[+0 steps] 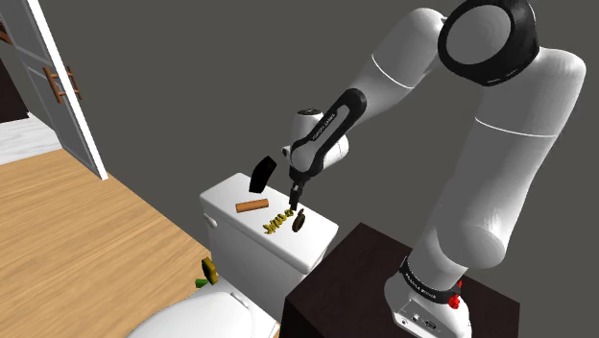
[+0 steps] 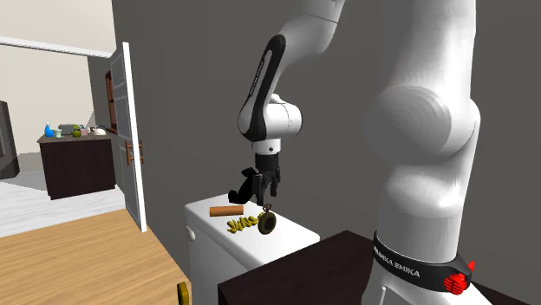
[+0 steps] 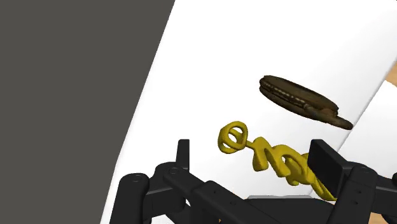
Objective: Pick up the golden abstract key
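One end of the golden key [image 3: 280, 162] is hidden behind a finger [image 3: 327, 162] of the claw [image 3: 254, 147]. The shoulder view's bottom edge cuts off the toilet seat [image 1: 192, 317]. The green-yellow thing [image 1: 204, 272] beside it is too small to tell.

Yellow-gold key [image 3: 273, 159]; dark brown disc [image 3: 302, 100]; orange-brown stick [image 1: 251, 205]; white tank [image 1: 254, 264]; black claw [image 3: 253, 151]; white arm [image 1: 518, 163] with dark joints; grey wall [image 1: 192, 77]; pale wood-grain floor [image 1: 77, 240]; dark brown stand [image 1: 355, 278]; white door [image 2: 128, 130]
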### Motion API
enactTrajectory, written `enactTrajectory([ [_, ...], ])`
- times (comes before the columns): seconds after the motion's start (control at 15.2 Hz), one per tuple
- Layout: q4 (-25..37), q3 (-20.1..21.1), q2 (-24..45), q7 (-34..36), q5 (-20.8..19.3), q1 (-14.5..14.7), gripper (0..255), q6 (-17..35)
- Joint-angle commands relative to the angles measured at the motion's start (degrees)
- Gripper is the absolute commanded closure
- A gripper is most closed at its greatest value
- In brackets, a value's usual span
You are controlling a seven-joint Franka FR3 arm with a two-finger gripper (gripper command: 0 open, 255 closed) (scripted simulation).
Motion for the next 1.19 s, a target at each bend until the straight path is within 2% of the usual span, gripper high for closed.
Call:
enactTrajectory([
  [0.0,1.6,1.1,4.7,-4.3,2.6,-0.5,0,3.1],
  [0.53,3.1,3.3,12.5,-6.7,5.4,-2.0,0,9.3],
  [0.66,3.1,3.3,12.5,-6.7,5.4,-2.0,0,9.3],
  [0.73,3.1,3.3,12.5,-6.6,5.4,-1.9,255,9.3],
  [1.12,3.1,3.3,12.5,-6.6,5.4,-1.9,255,9.2],
])
